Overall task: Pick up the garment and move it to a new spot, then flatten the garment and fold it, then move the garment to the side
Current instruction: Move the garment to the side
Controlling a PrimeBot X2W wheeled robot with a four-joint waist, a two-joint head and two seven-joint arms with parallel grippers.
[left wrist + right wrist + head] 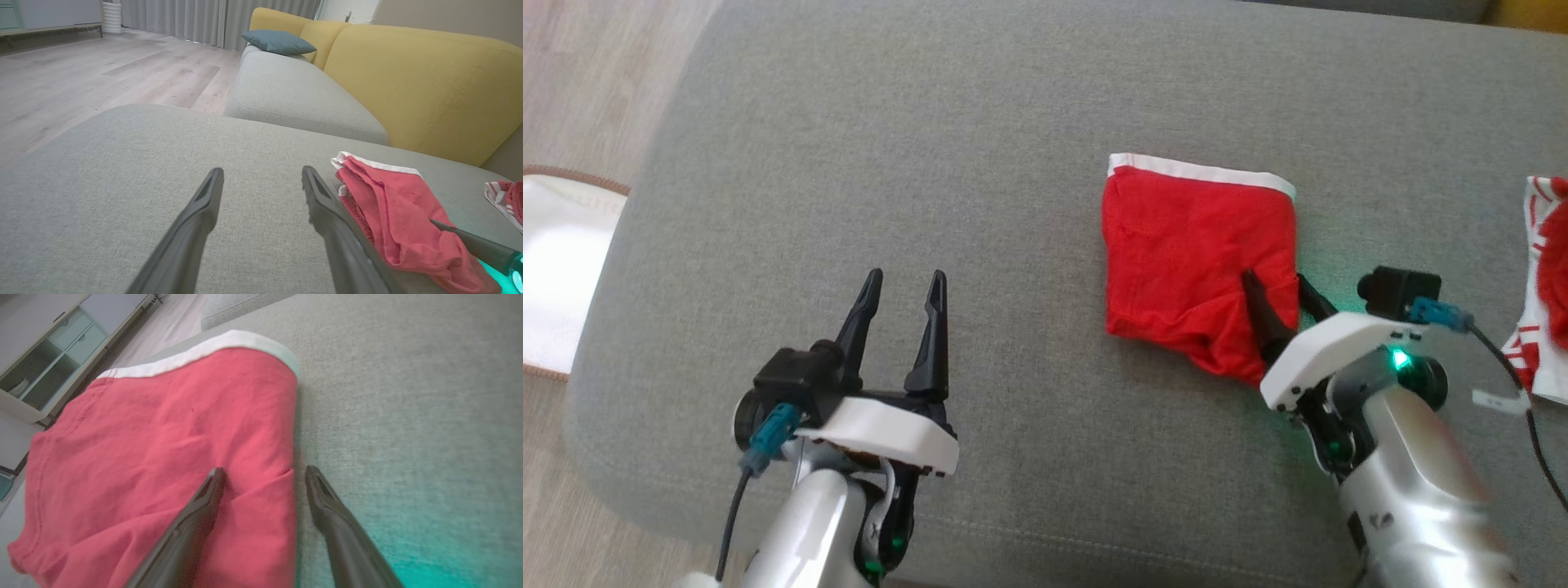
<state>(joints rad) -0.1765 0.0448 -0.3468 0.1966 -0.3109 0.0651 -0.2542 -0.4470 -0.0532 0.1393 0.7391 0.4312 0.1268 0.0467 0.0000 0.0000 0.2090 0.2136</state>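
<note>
The garment (pixel 1188 253) is a red piece with a white waistband, folded into a compact shape on the grey cushion (pixel 980 196). My right gripper (pixel 1276 282) is open at its near right corner: one finger lies over the red cloth, the other just past its right edge. The right wrist view has the same garment (pixel 163 445) with my right gripper (pixel 264 476) astride that edge. My left gripper (pixel 905 289) is open over bare cushion well left of the garment. From the left wrist, the left gripper (pixel 262 175) holds nothing and the garment (pixel 392 204) is at the right.
A second red-and-white striped cloth (pixel 1545 278) lies at the cushion's right edge. A white rug (pixel 556 269) covers the wood floor to the left. The yellow sofa back (pixel 416 77) and a blue pillow (pixel 278 41) stand beyond. Bare cushion stretches across the left and middle.
</note>
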